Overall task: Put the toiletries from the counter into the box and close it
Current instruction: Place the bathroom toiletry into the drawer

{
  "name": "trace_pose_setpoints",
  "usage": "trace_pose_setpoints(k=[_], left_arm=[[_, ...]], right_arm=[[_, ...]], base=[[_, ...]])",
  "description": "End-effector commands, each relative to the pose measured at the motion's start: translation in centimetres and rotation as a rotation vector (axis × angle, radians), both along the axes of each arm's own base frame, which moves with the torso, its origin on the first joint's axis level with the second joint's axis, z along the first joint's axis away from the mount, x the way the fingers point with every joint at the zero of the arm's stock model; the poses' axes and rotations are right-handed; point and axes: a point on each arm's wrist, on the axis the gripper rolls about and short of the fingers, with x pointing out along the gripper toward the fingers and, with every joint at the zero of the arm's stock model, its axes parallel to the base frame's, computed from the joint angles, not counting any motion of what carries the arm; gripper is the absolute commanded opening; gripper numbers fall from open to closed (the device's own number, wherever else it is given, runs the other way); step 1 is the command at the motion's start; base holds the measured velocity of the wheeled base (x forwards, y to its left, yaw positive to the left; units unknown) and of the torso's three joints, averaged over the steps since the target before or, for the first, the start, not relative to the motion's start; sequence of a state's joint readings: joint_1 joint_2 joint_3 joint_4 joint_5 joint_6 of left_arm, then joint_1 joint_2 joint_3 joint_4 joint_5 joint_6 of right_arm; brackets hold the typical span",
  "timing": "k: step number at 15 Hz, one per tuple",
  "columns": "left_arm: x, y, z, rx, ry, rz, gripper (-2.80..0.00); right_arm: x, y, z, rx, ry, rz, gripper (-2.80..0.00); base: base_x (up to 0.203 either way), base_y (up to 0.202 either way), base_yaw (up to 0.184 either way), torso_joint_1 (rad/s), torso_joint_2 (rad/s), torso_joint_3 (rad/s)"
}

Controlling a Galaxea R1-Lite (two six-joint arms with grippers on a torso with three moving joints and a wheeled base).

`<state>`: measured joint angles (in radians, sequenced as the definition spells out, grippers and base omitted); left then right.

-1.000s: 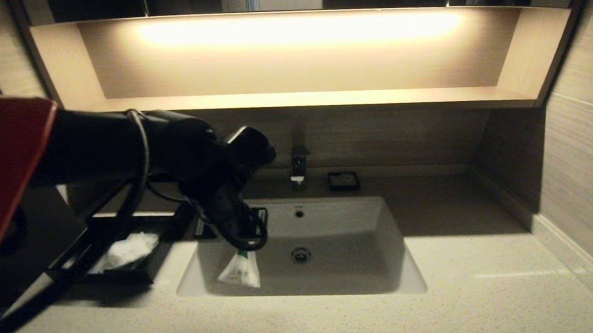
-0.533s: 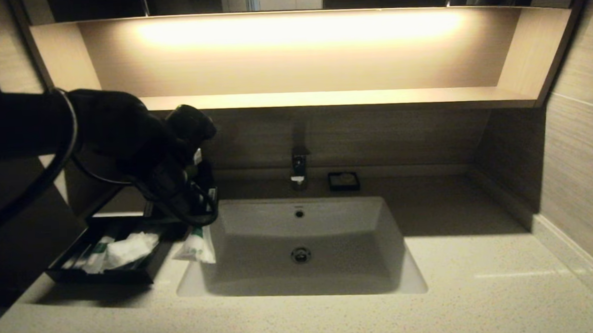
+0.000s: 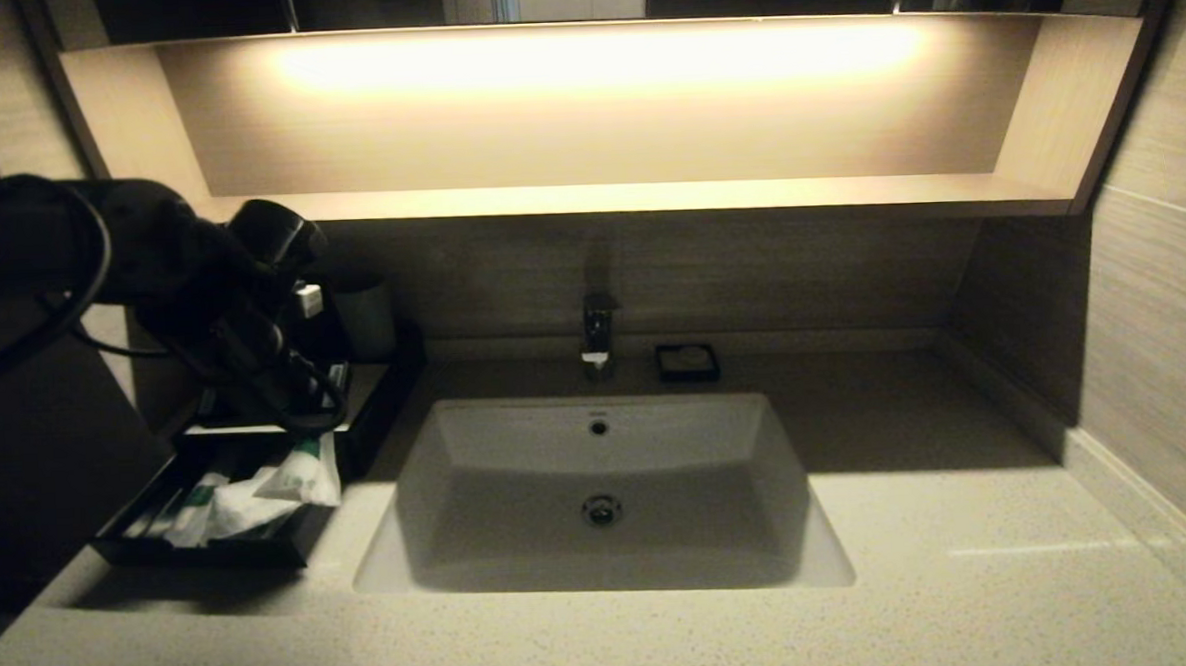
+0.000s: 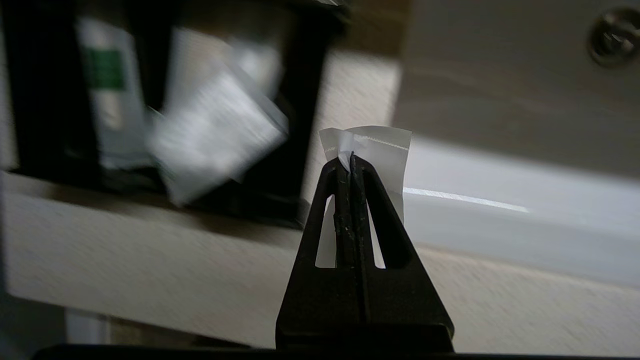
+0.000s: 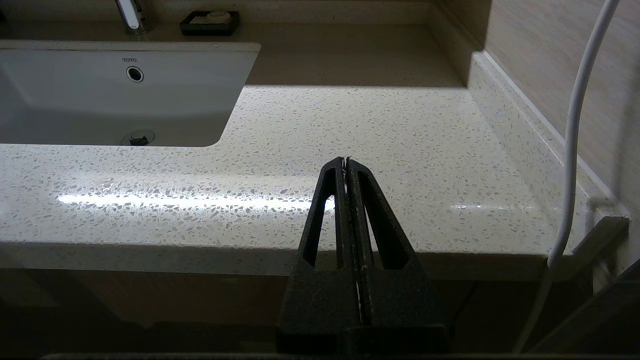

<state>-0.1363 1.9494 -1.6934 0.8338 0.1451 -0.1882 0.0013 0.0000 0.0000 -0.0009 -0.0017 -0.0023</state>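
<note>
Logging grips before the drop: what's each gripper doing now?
Left gripper: jaws shut on a toiletry packet, above the box's drawer tray.
Right gripper: jaws shut, holding nothing.

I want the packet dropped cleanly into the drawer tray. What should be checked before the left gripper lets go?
1. Grip: left gripper shut on the packet, pinching its top edge. Ok.
2. Packet over the tray: it hangs at the tray's sink-side edge in the head view; whether it is fully inside the wall, cannot tell.
3. Tray open: pulled out of the box. Ok.
4. Room in the tray: two packets already lie there; space for a third, cannot tell.
5. Right gripper: shut, parked off the counter edge, out of the way. Ok.
</note>
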Motion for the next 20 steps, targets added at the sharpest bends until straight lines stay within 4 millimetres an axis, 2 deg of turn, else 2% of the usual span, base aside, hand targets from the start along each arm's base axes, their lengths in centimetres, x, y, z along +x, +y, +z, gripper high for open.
trace_pose_setpoints(k=[1,10,20], left_arm=[[0.8,1.6,-0.6,0.011,0.003,0.028,-2.8],[2.8,4.6,-2.9,0.026,0.021,0.087,-2.8],[4.7,5.3,-4.8,0.058,0.001,0.047,-2.8]], right_arm=[[0.0,0.0,0.0,-0.001,0.001,0.0,-2.8],[0.0,0.0,0.0,-0.001,0.001,0.0,-2.8],[0.0,0.0,0.0,-0.001,0.001,0.0,-2.8]], base=[[0.0,0.0,0.0,0.0,0.0,0.0],[0.0,0.0,0.0,0.0,0.0,0.0],[0.0,0.0,0.0,0.0,0.0,0.0]])
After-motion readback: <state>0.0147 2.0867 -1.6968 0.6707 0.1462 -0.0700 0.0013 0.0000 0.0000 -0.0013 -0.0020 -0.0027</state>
